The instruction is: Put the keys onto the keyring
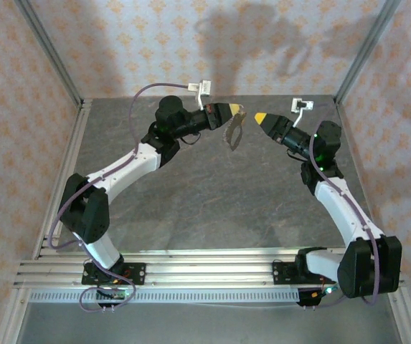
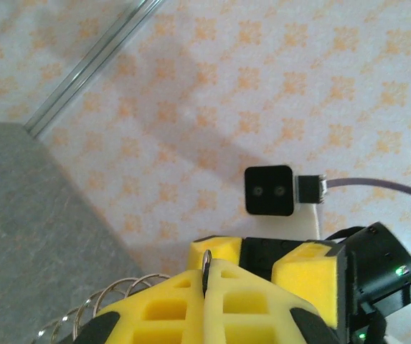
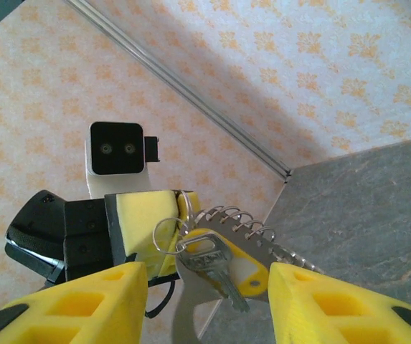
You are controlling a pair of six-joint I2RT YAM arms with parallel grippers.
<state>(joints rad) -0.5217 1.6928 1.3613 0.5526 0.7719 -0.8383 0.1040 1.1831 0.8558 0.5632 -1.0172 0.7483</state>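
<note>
My left gripper (image 1: 235, 112) is raised over the back of the table, shut on a thin wire ring of the keyring (image 2: 206, 259). The ring's edge sticks out between the yellow fingers (image 2: 169, 304). In the right wrist view the keyring (image 3: 273, 247) is a grey strip with a row of wire loops hanging below that grip. A silver key (image 3: 216, 259) with a yellow tag (image 3: 247, 276) hangs on a small ring (image 3: 163, 233) of it. My right gripper (image 3: 201, 278) stands open, its fingertips still short of the key, touching nothing. From above, the keyring (image 1: 232, 133) dangles between the two grippers.
The grey stone-look tabletop (image 1: 212, 193) lies well below both raised grippers. Patterned walls and aluminium posts (image 1: 51, 54) close in the back and sides. The right arm's wrist camera (image 2: 269, 190) faces the left gripper at close range.
</note>
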